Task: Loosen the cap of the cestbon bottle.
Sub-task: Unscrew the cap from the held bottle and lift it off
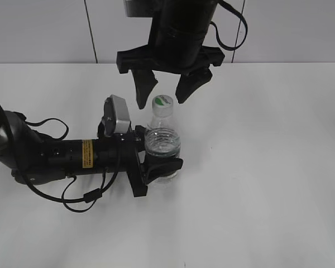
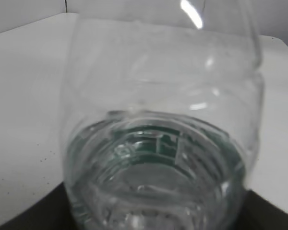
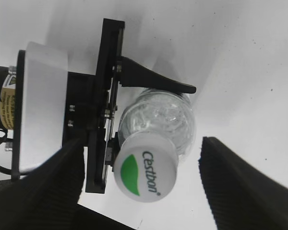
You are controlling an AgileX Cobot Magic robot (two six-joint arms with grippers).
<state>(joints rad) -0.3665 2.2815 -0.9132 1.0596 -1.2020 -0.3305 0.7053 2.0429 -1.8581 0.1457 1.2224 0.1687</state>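
The clear cestbon bottle (image 1: 162,142) stands upright on the white table. My left gripper (image 1: 159,161) is shut on its lower body, from the left. The bottle fills the left wrist view (image 2: 158,120), with some green seen through the plastic. The white cap (image 1: 162,102) with a green leaf mark sits on the neck. In the right wrist view the cap (image 3: 145,174) reads "Cestbon". My right gripper (image 1: 166,89) hangs above the cap, open, one finger on each side and neither touching it; it also shows in the right wrist view (image 3: 144,191).
The white table (image 1: 268,167) spreads around the bottle. A tiled wall (image 1: 44,28) runs along the back. The left arm (image 1: 50,156) with its cables lies low across the left of the table.
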